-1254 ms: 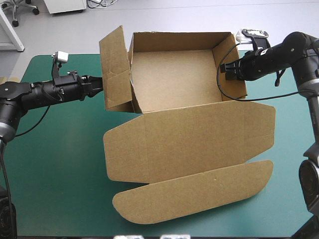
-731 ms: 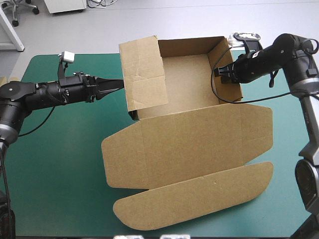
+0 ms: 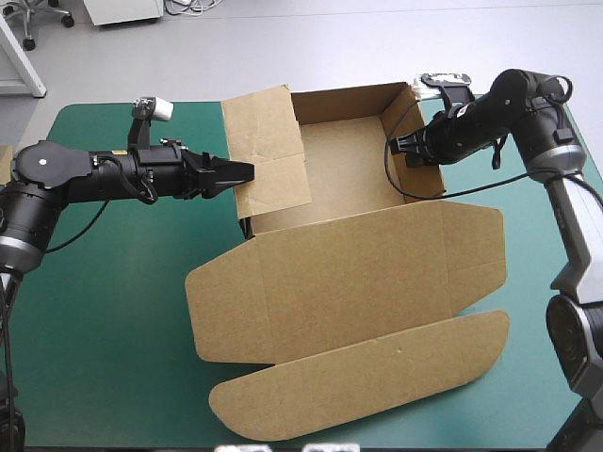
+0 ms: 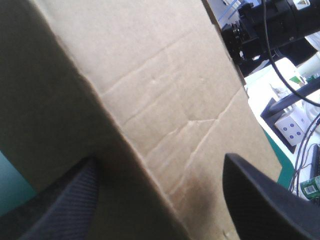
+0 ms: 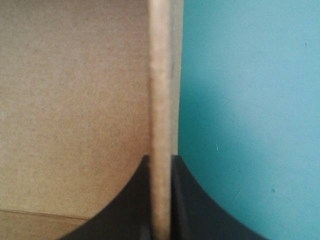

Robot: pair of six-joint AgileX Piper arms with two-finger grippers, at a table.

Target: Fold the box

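The brown box (image 3: 344, 155) stands at the table's far middle with its walls raised. Its lid (image 3: 358, 273) lies flat toward the front, ending in a rounded flap (image 3: 367, 377). The left side flap (image 3: 271, 155) leans inward over the tray. My left gripper (image 3: 240, 174) is open, its tips against that flap's outer face. In the left wrist view, creased board (image 4: 165, 100) fills the space between the spread fingers of my left gripper (image 4: 160, 200). My right gripper (image 3: 407, 149) is shut on the box's right wall, whose edge (image 5: 161, 90) runs between the black fingers (image 5: 182, 200).
Bare teal-green cover (image 3: 104, 320) lies left of the lid and along the right edge (image 3: 537, 282). A sliver of more brown board (image 3: 4, 162) shows at the table's left edge. The left wrist view also shows the right gripper (image 4: 247, 37) beyond the flap.
My left gripper has opened and pushed right toward the box. The left flap swung from outward to inward over the tray. The box and my right gripper shifted slightly left.
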